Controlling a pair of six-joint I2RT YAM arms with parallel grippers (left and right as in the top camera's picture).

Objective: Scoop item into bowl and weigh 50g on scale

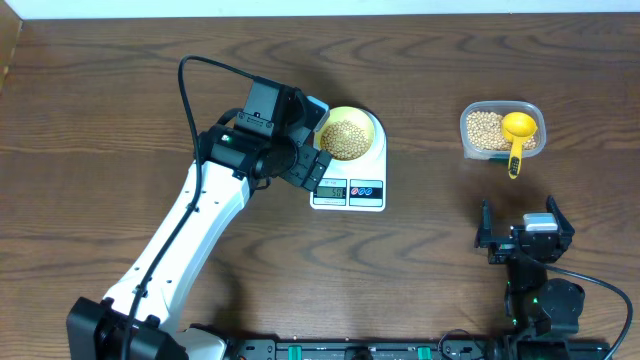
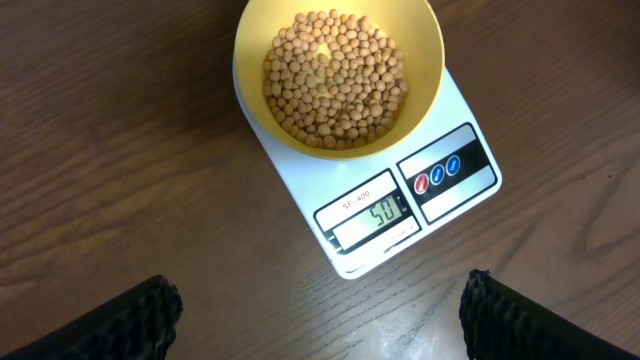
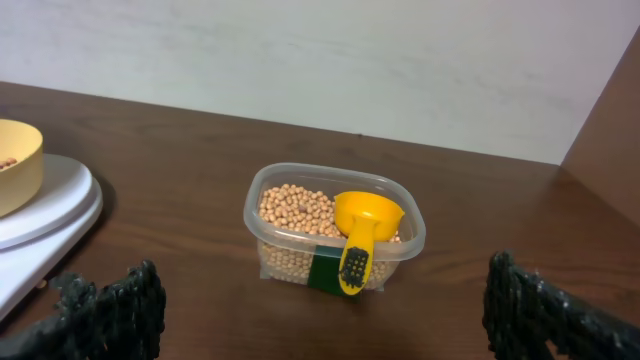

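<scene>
Beans (image 2: 335,85) fill the pale yellow bowl (image 2: 425,80), which sits on the white scale (image 2: 300,170) on the worktop (image 2: 120,150); its display (image 2: 385,212) reads 50. Left end effector (image 2: 320,320) hovers just beside the scale, fingers spread, grasping nothing. Right end effector (image 3: 330,315), likewise released, faces a clear tub (image 3: 320,173) of beans holding a yellow scoop (image 3: 365,225).

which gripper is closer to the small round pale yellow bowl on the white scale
Left. The left gripper is open just beside the pale yellow bowl, well above its rim. The right gripper hangs far off on the other side, well apart from it.
</scene>
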